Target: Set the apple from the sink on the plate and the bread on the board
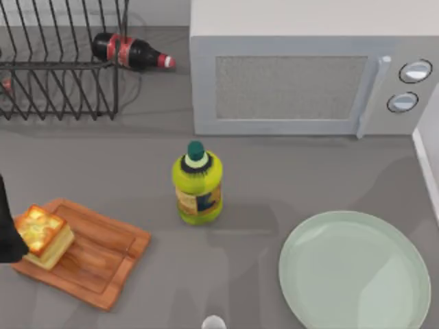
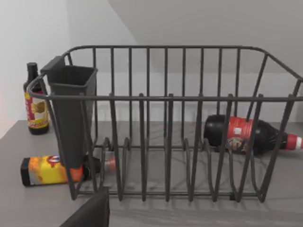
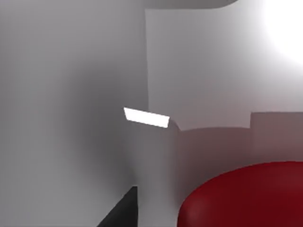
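The bread [image 1: 44, 235], a thick slice with a toasted top, lies on the left end of the reddish-brown board [image 1: 96, 264] at the table's front left. My left gripper [image 1: 5, 229] is a dark shape at the left edge, right beside the bread. The pale mint plate [image 1: 355, 271] sits bare at the front right. In the right wrist view the glossy red apple [image 3: 246, 196] looms very close inside the pale sink [image 3: 199, 71]. A dark part of my right gripper [image 3: 118, 213] shows just beside it.
A yellow-green bottle [image 1: 197, 184] stands mid-table between board and plate. A grey microwave [image 1: 309, 68] fills the back right. A black wire dish rack [image 1: 55, 68] [image 2: 165, 123] stands back left, with a dark red-labelled bottle [image 1: 134, 51] lying beside it. The sink's white edge [image 1: 429, 161] is at the far right.
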You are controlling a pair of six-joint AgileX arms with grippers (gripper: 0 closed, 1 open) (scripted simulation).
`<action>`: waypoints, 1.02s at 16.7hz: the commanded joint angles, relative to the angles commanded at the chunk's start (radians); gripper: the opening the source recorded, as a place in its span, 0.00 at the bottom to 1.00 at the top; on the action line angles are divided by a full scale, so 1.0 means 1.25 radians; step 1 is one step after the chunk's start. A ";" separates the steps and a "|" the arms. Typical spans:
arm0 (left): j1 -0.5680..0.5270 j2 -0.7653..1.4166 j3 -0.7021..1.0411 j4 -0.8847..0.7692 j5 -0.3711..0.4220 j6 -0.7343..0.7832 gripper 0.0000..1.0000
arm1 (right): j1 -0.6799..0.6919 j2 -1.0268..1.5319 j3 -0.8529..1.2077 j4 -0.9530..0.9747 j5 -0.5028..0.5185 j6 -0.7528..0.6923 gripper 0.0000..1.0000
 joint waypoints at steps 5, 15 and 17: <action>0.000 0.000 0.000 0.000 0.000 0.000 1.00 | 0.000 0.000 0.000 0.000 0.000 0.000 0.00; 0.000 0.000 0.000 0.000 0.000 0.000 1.00 | 0.001 -0.070 0.030 -0.055 -0.010 0.004 0.00; 0.000 0.000 0.000 0.000 0.000 0.000 1.00 | 0.001 -0.103 0.054 -0.116 -0.010 0.004 0.00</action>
